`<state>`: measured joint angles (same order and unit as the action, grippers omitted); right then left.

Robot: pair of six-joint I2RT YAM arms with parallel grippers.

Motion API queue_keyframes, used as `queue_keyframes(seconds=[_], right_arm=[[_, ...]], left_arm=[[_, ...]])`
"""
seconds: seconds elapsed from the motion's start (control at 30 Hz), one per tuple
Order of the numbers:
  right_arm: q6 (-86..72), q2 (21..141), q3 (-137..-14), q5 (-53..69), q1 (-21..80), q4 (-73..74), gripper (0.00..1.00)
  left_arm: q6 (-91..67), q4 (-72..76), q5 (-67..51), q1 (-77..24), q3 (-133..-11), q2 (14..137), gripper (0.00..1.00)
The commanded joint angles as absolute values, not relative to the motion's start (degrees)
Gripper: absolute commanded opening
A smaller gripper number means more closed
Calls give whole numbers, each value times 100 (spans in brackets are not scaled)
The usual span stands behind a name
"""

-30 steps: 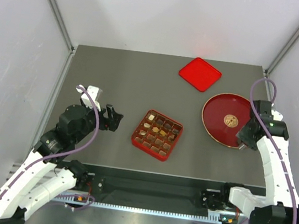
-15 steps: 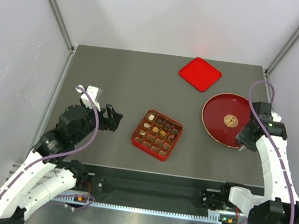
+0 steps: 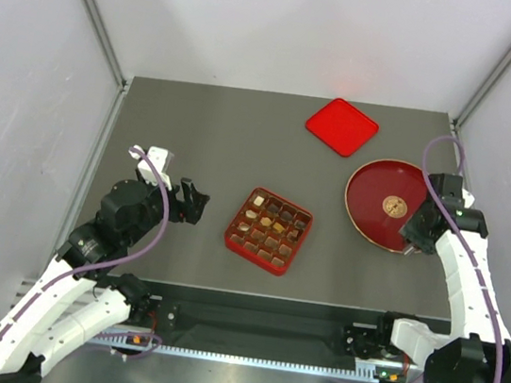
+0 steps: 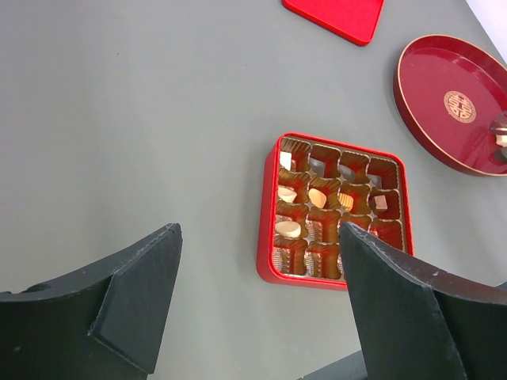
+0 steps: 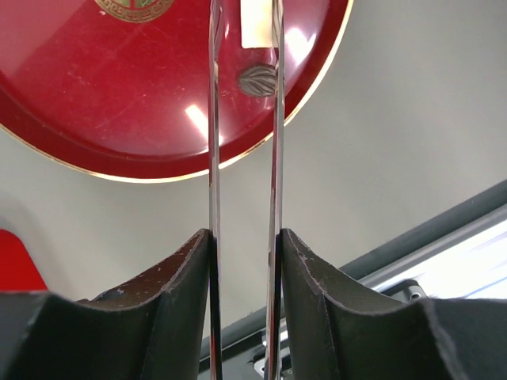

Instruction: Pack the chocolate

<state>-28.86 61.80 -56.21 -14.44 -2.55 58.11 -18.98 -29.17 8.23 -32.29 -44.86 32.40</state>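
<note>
The red gridded tray [image 3: 269, 232] sits mid-table and holds several chocolates; the left wrist view shows cream and tan pieces [image 4: 289, 229] in its left cells. My left gripper [image 3: 192, 204] is open and empty, left of the tray, which shows between its fingers [image 4: 257, 233]. My right gripper [image 3: 409, 242] hovers over the near right rim of the round dark-red plate [image 3: 374, 194]. Its two thin blades [image 5: 244, 9] stand slightly apart. A cream-white chocolate [image 5: 257, 24] lies between them on the plate [image 5: 95, 95], and a dark brown chocolate [image 5: 257, 79] lies just nearer.
The flat red square lid [image 3: 342, 126] lies at the back, right of centre, and shows at the top of the left wrist view [image 4: 337, 16]. White walls enclose the table on three sides. A metal rail [image 3: 266, 322] runs along the near edge.
My right gripper has shifted slightly left and inward over the plate's rim. My left arm and the tray have not moved.
</note>
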Motion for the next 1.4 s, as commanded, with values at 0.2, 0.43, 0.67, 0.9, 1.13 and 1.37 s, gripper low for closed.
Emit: queue_keyframes(seconds=[0.2,0.43,0.67,0.9,1.13,1.37], right_arm=[[-2707,6012,-5476,-1345,-343,5599,32],[-2470,5950,-5818,-1011,-334,5546,22],[-2522,5915,-6809,-536,394,5590,18],[-2996,6082,-7286,-694,2573,5441,18],[-3638,6231,-7058,-967,5067,4870,20],[-3929,6626,-7207,-1160,6204,4834,21]], left_arm=[[-1898,-2839,870,-3252,-4482,3252,85],[-1890,-2856,923,-3252,-4483,3243,85],[-1881,-2909,1151,-3252,-4474,3199,85],[-1881,-2909,1327,-3252,-4491,3252,85],[-1898,-2909,1520,-3243,-4491,3296,85],[-1916,-2918,1652,-3243,-4491,3278,85]])
